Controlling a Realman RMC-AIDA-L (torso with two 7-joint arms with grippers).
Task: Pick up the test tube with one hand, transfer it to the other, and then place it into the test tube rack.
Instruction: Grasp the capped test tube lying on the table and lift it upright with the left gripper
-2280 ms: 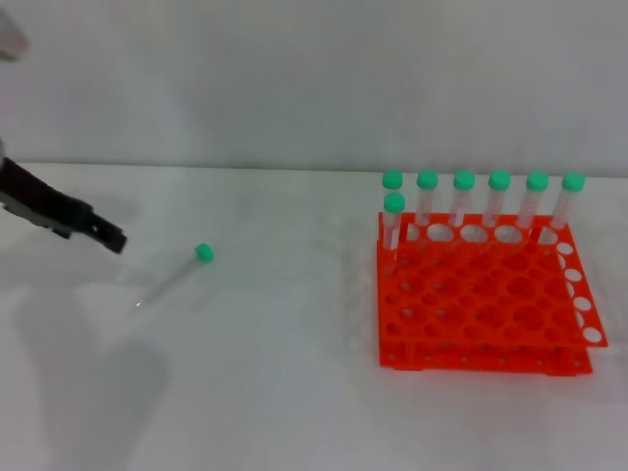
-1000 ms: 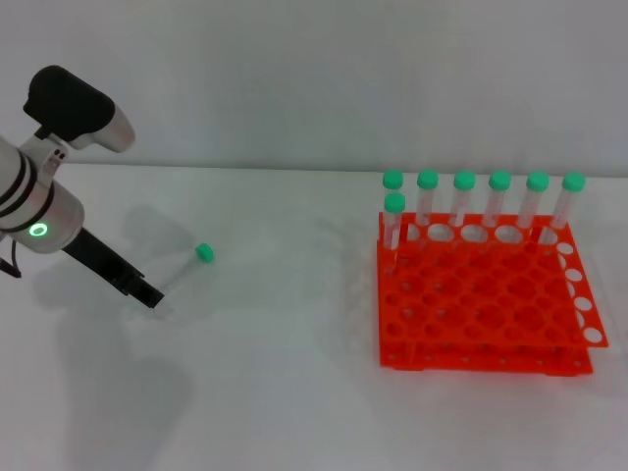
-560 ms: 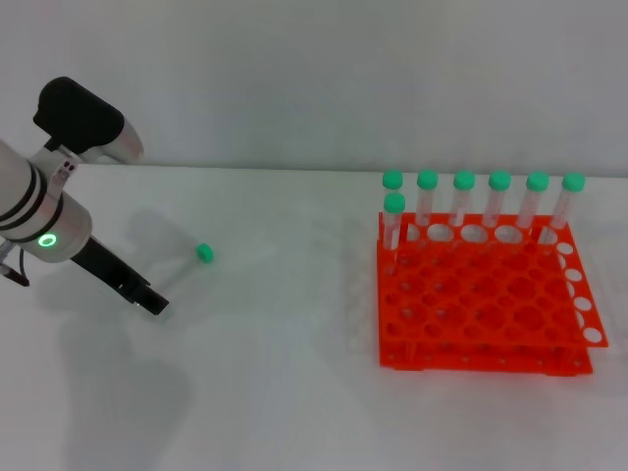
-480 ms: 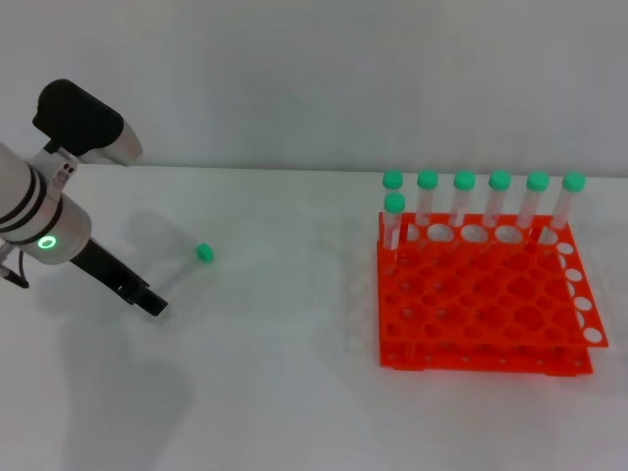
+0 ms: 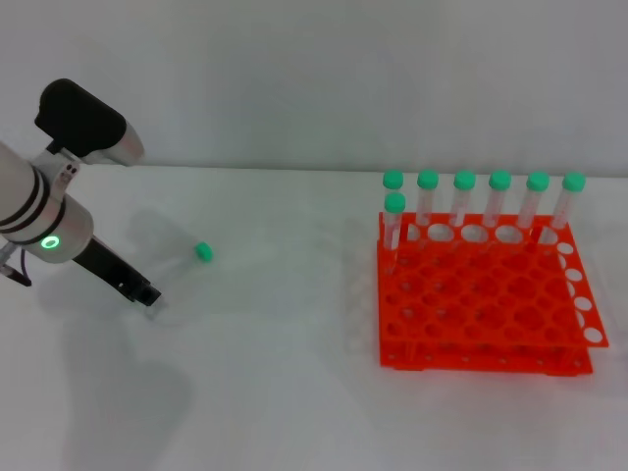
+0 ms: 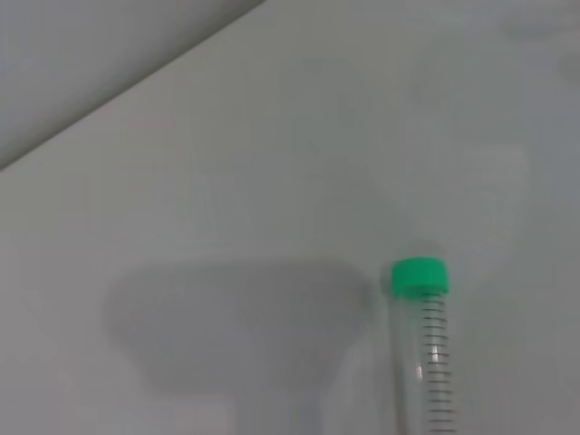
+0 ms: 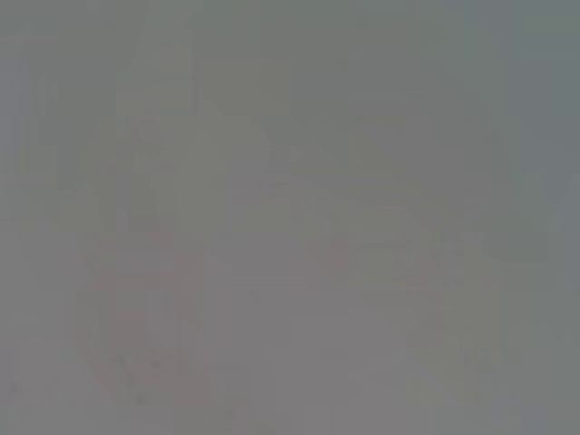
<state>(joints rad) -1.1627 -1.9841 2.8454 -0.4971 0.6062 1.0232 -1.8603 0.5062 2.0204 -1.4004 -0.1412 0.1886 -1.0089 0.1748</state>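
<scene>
A clear test tube with a green cap (image 5: 203,251) lies on the white table at the left, its body slanting toward me and to the left. My left gripper (image 5: 147,292) is low over the table at the tube's uncapped end. The left wrist view shows the tube (image 6: 422,344) lying flat, cap away from the camera. The orange-red rack (image 5: 481,299) stands at the right, with several green-capped tubes (image 5: 463,201) upright along its far row and one (image 5: 393,221) just in front of that row's left end. My right gripper is out of view.
The white table (image 5: 285,392) meets a pale wall at the back. The right wrist view shows only a blank grey surface.
My left arm came in from the left edge and lowered to the tube's uncapped end. In the last half second its tip shifted slightly back. The tube has not moved.
</scene>
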